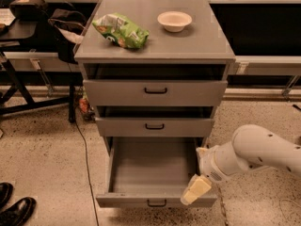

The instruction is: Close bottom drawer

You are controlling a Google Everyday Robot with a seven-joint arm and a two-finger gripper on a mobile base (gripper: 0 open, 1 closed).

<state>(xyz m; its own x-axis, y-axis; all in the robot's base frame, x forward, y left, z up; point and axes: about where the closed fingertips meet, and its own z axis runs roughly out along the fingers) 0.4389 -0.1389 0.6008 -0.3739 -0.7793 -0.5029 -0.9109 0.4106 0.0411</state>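
The bottom drawer (150, 173) of the grey cabinet (155, 46) is pulled far out and is empty inside; its flat grey front (122, 201) carries a small dark bar handle (156, 203). The middle drawer (155, 126) and top drawer (155, 92) stand slightly out. My gripper (195, 191), with pale yellowish fingers, hangs at the drawer's front right corner, just above the front panel, on the end of the white arm (258, 154) coming in from the right.
A green chip bag (121, 30) and a white bowl (174, 20) sit on the cabinet top. A black cable (82, 149) runs down the floor to the left. Black shoes (11, 208) stand at bottom left. A dark table with bags (28, 13) is at left.
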